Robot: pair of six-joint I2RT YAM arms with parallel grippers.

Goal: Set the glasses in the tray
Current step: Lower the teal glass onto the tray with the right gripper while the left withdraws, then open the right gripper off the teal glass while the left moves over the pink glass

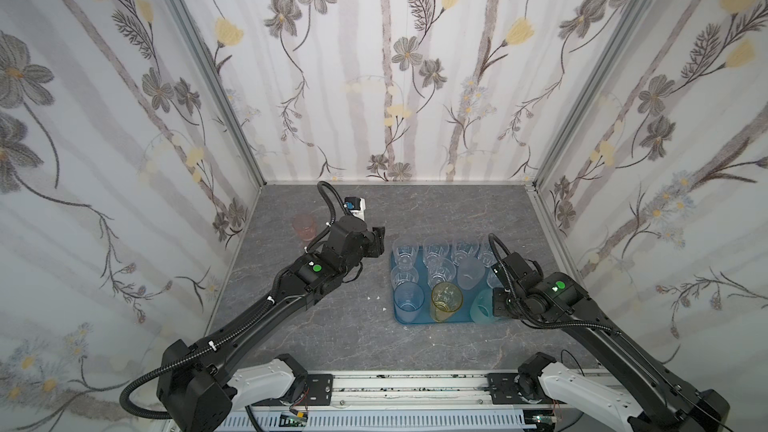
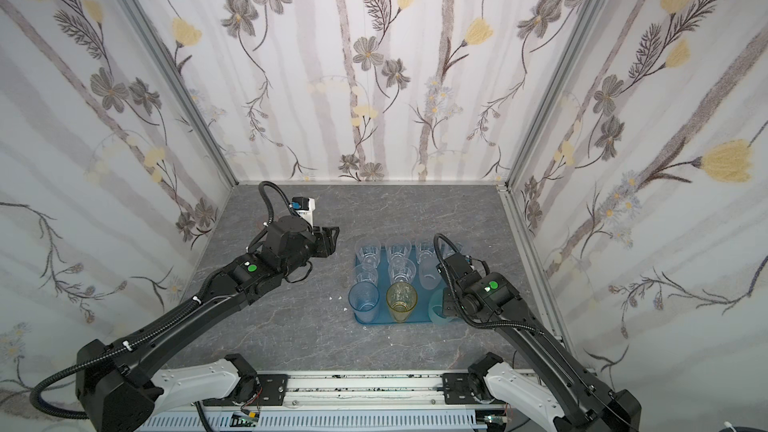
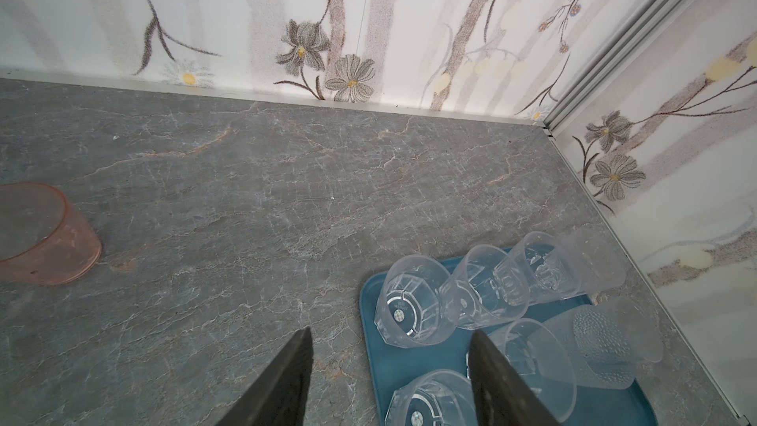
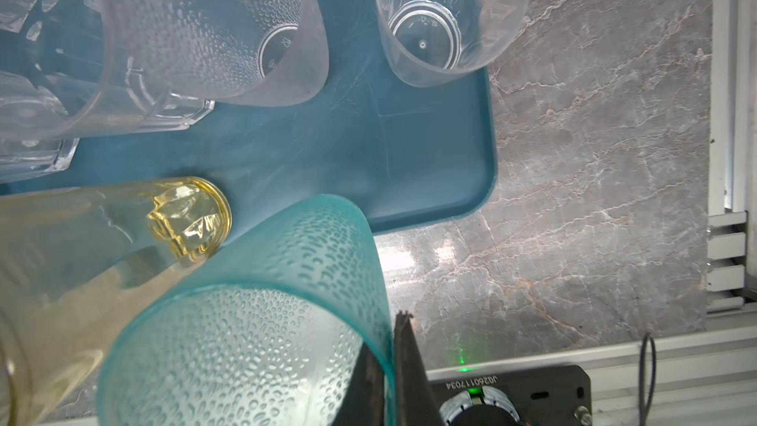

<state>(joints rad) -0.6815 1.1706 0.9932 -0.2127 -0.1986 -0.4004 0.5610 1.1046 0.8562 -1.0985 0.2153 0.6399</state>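
The blue tray lies right of centre in both top views. Several clear glasses, a frosted one, a blue one and an amber one stand on it. My right gripper is shut on the rim wall of the teal glass, one finger inside and one outside, at the tray's near right corner. A pink glass stands alone on the table at the far left. My left gripper hangs open and empty over the tray's far left edge.
The grey stone-look table is walled in by flowered panels on three sides. Small white bits lie left of the tray. A metal rail with both arm bases runs along the front edge.
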